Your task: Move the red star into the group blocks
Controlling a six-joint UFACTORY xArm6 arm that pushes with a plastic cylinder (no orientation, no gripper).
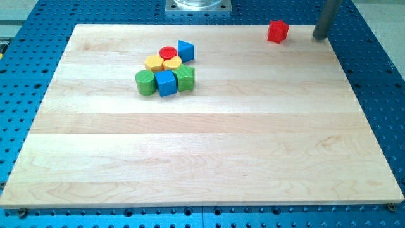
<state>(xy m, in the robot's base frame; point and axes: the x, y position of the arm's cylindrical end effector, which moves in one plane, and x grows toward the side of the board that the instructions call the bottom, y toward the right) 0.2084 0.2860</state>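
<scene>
The red star (277, 31) lies alone near the top edge of the wooden board (202, 145), right of centre. My tip (321, 36) stands just off the board's top right corner, to the right of the red star with a small gap between them. The group sits at the upper left of the board: a red cylinder (168, 52), a blue block (185, 50), two yellow blocks (154, 63) (172, 63), a green cylinder (145, 82), a blue cube (166, 83) and a green block (185, 78), all close together.
The board lies on a blue perforated table (380, 95). A metal mounting plate (198, 6) sits at the view's top centre, beyond the board.
</scene>
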